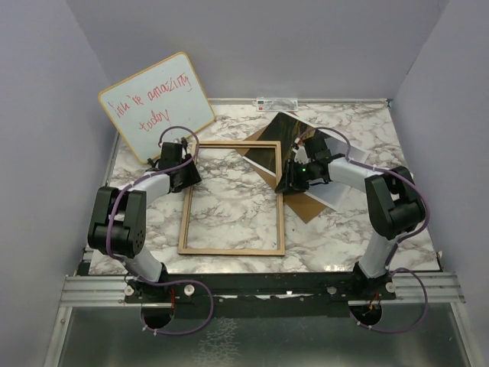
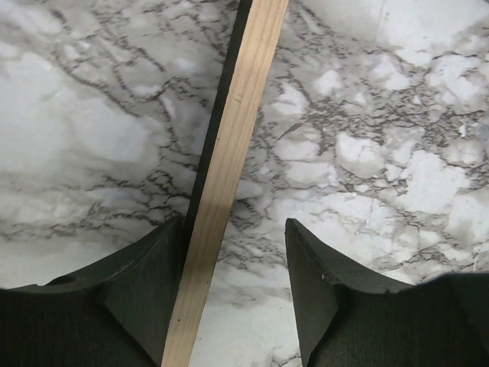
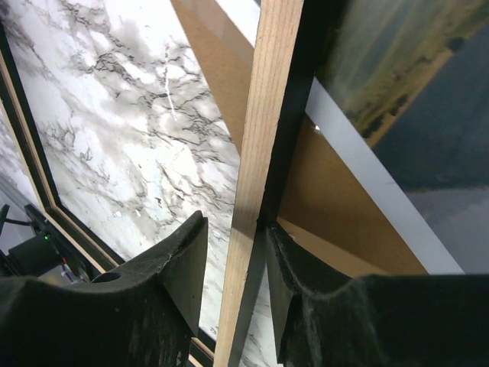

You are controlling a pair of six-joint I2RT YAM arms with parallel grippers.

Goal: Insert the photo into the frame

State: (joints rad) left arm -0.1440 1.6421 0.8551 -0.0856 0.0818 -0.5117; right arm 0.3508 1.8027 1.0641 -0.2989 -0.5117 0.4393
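The frame [image 1: 231, 251] lies flat on the marble table with its light wood face up. My left gripper [image 1: 186, 170] straddles its left rail near the far corner. In the left wrist view that rail [image 2: 229, 153] rests against the left finger [image 2: 145, 283], and a wide gap separates it from the right finger; the gripper [image 2: 235, 222] is open. My right gripper [image 1: 286, 180] straddles the right rail [image 3: 271, 115]. There the gripper [image 3: 235, 222] has its right finger against the rail's black edge and its left finger a little clear. The glossy photo [image 1: 276, 145] [image 3: 397, 69] lies partly under the far right corner.
A brown board [image 1: 306, 205] [image 3: 336, 199] lies under the photo, right of the frame, with a white sheet [image 1: 340, 197] beneath my right arm. A whiteboard [image 1: 157, 103] with red handwriting leans at the back left. Grey walls close in three sides.
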